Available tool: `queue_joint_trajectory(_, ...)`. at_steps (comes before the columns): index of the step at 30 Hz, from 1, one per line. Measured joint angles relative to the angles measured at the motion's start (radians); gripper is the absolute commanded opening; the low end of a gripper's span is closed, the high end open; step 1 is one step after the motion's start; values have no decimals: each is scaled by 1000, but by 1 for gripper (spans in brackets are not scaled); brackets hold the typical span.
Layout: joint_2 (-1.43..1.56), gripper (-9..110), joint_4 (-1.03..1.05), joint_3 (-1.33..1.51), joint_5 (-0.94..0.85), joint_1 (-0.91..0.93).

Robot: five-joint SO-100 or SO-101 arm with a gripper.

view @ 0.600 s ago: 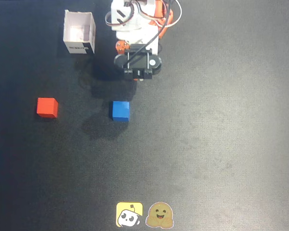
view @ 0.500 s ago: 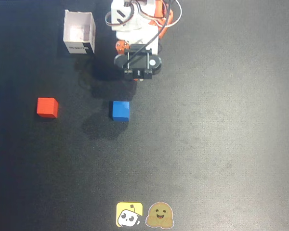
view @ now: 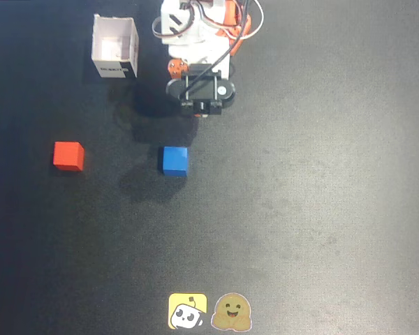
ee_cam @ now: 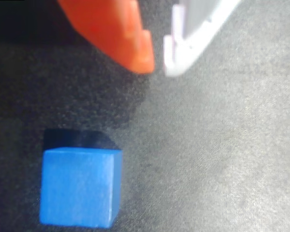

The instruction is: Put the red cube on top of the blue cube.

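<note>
The red cube [view: 68, 155] sits on the black table at the left in the overhead view; it does not show in the wrist view. The blue cube [view: 174, 160] sits near the middle, well to the right of the red cube, and fills the lower left of the wrist view [ee_cam: 79, 186]. My gripper [ee_cam: 158, 66] enters the wrist view from the top. Its orange finger [ee_cam: 130, 38] and white finger [ee_cam: 193, 34] stand tip to tip with nothing between them. It hangs above the table behind the blue cube, apart from it. In the overhead view the arm [view: 201, 87] is folded at the top centre.
An open white box [view: 115, 47] stands at the top left beside the arm's base. Two stickers [view: 208, 311] lie at the table's bottom edge. The black table [view: 321, 195] stretches to the right.
</note>
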Motion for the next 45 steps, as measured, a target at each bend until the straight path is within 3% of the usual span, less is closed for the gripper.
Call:
queue_joint_trajectory(33,-12,0,-3,-5,0,0)
queue_joint_trajectory(45,-476,7,11,-383,35,6)
